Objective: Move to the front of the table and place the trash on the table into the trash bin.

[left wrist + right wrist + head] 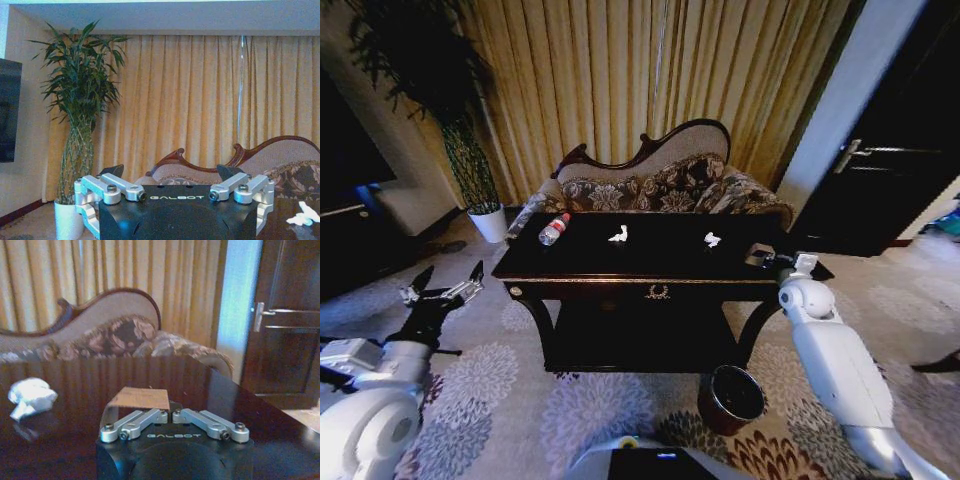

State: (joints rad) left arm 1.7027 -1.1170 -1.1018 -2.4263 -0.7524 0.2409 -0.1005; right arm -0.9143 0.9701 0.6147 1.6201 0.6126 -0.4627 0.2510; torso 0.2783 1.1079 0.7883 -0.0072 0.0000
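The dark glossy table (660, 262) stands in front of me. On it lie a clear bottle (553, 229) with a red label at the left, a white paper scrap (619, 235) in the middle and another scrap (712, 239) to the right. My right gripper (767, 259) rests over the table's right end, shut at a small brown box (141, 398); one paper scrap (31, 396) lies nearby. My left gripper (170, 172) hangs open and empty, left of the table (445, 285). The reddish-brown trash bin (732, 397) stands on the carpet by the table's front right leg.
A carved floral sofa (660, 185) stands behind the table, against gold curtains. A tall plant in a white pot (488, 222) is at the back left, and a dark door (890, 170) at the right. Patterned carpet lies around the table.
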